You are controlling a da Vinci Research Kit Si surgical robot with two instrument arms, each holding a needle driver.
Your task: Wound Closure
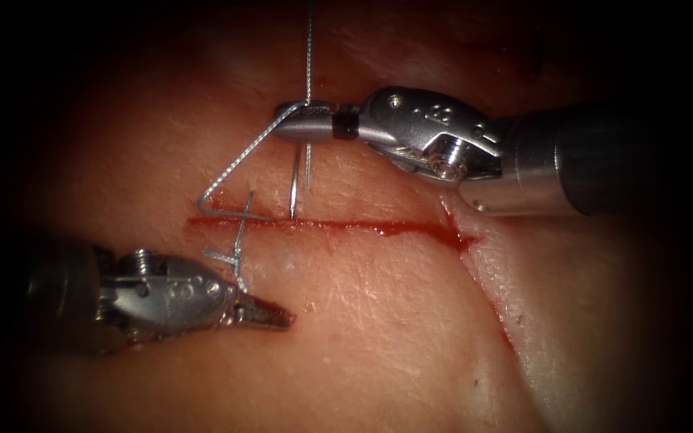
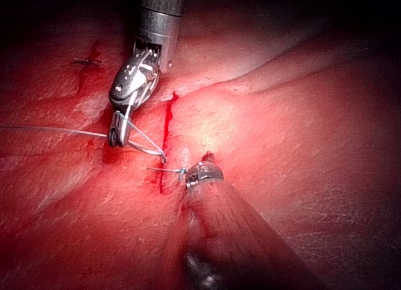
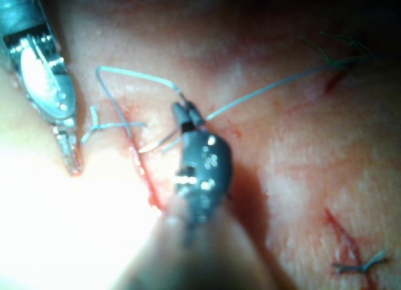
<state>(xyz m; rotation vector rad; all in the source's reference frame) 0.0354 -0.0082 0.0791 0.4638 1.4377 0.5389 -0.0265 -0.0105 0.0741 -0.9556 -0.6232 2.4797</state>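
We see the right tool [image 1: 302, 120] above the cut [image 1: 330, 226], its jaws clamped on the needle [image 1: 293, 192] near its thread end; the needle hangs below them, tip just over the cut, free of the tissue [image 1: 378, 321]. The thread [image 1: 242, 160] runs from these jaws to the stitch at the cut's left end. The left tool [image 1: 270, 314] lies below the cut, jaws together, holding nothing.

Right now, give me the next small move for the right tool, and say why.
Probably lift the right tool slightly away from the cut. Its fingers are shut on the needle near the thread end; the tip hangs at the cut's edge, whether in the tissue I cannot tell, and the thread lies in a slack loop. The left tool, shut, holds nothing.
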